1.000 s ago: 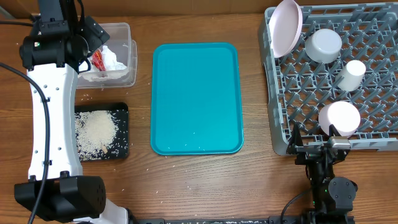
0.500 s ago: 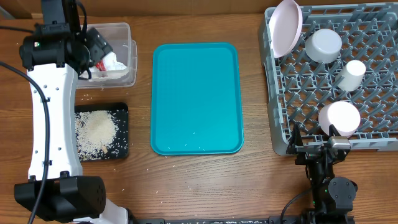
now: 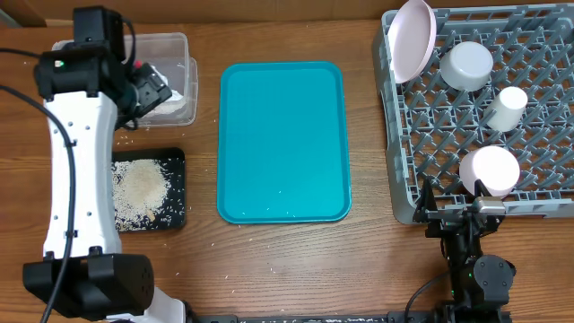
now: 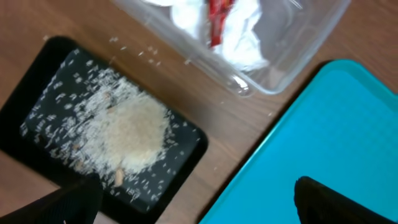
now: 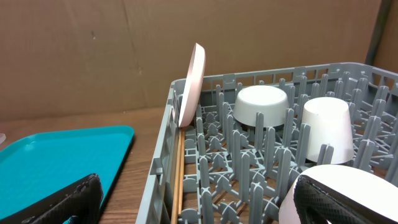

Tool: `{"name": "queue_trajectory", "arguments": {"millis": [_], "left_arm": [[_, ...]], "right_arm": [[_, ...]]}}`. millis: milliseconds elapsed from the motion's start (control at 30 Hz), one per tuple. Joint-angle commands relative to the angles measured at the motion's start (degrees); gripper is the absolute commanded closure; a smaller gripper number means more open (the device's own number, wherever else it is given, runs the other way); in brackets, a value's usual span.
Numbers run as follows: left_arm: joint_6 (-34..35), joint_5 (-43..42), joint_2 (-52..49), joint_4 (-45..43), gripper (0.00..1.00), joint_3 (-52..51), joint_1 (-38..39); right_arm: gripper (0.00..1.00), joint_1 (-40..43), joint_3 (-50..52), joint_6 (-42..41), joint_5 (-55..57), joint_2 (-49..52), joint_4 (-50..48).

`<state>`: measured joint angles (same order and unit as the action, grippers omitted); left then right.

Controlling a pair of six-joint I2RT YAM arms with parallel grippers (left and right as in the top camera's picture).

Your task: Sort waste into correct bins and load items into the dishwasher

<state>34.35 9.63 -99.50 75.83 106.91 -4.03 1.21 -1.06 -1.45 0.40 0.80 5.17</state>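
1. Wood-grain counter [image 3: 368, 260]: carries everything; nothing on it has shifted over the last second except the left arm.
2. Large square grey plastic dish rack [image 3: 547, 135], right side: holds all four items, unchanged.
3. Teal rectangular tray [image 3: 282, 144], centre: bare.
4. Large round pale pink plate [image 3: 411, 40]: upright on edge in the rack's far-left corner.
5. Clear rectangular plastic tub [image 3: 170, 43], far left; shallow black rectangular tray [image 3: 177, 211] just nearer than it.
6. Left claw [image 4: 199, 202]: has drawn back from over the tub's interior towards the tub's near rim. Fingers spread wide, carrying nothing.
7. Right claw [image 5: 205, 202]: parked at the rack's near edge, spread wide, empty, no movement.
8. White bowl [image 3: 469, 65], smaller round white dish [image 3: 491, 170], small white cup [image 3: 509, 108]: all upturned among the pegs.
9. Crumpled white paper napkins [image 4: 245, 37] with small red wrapper [image 4: 217, 22]: lying inside the tub, released.
10. Loose white rice grains [image 4: 134, 134]: heaped in the black tray; a few strays [image 3: 126, 141] on the counter beside both bins.
11. Judgement: the retreat looks like the end of a drop-off. Sorting and loading appear unfinished, with rice still in the black tray.
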Motion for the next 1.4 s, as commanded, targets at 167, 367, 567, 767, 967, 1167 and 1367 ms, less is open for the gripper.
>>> {"name": "queue_trajectory", "arguments": {"millis": [167,367,567,767,967,1167,1367], "left_arm": [[-1.42,4.39,4.83,-17.49,0.0,-13.4,7.85],[-1.51,5.4,11.32,-28.02,0.0,-30.05,9.03],[1.03,2.32,20.24,-28.3,0.0,-44.22,9.03],[-5.22,2.34,29.31,-38.73,0.0,-57.48,9.03],[-24.41,-3.65,34.82,-57.16,0.0,-72.32,9.03],[-35.15,-12.39,34.95,-72.59,0.0,-83.08,9.03],[-37.62,-12.22,38.49,-76.87,0.0,-87.1,8.92]], "right_arm": [[0.0,0.42,0.59,0.39,-0.11,-0.63,-0.35],[0.0,0.42,0.59,0.39,-0.11,-0.63,-0.35],[0.0,0.42,0.59,0.39,-0.11,-0.63,-0.35],[0.0,0.42,0.59,0.39,-0.11,-0.63,-0.35],[0.0,0.42,0.59,0.39,-0.11,-0.63,-0.35],[0.0,0.42,0.59,0.42,-0.11,-0.63,-0.35],[0.0,0.42,0.59,0.39,-0.11,-0.63,-0.35]]}}
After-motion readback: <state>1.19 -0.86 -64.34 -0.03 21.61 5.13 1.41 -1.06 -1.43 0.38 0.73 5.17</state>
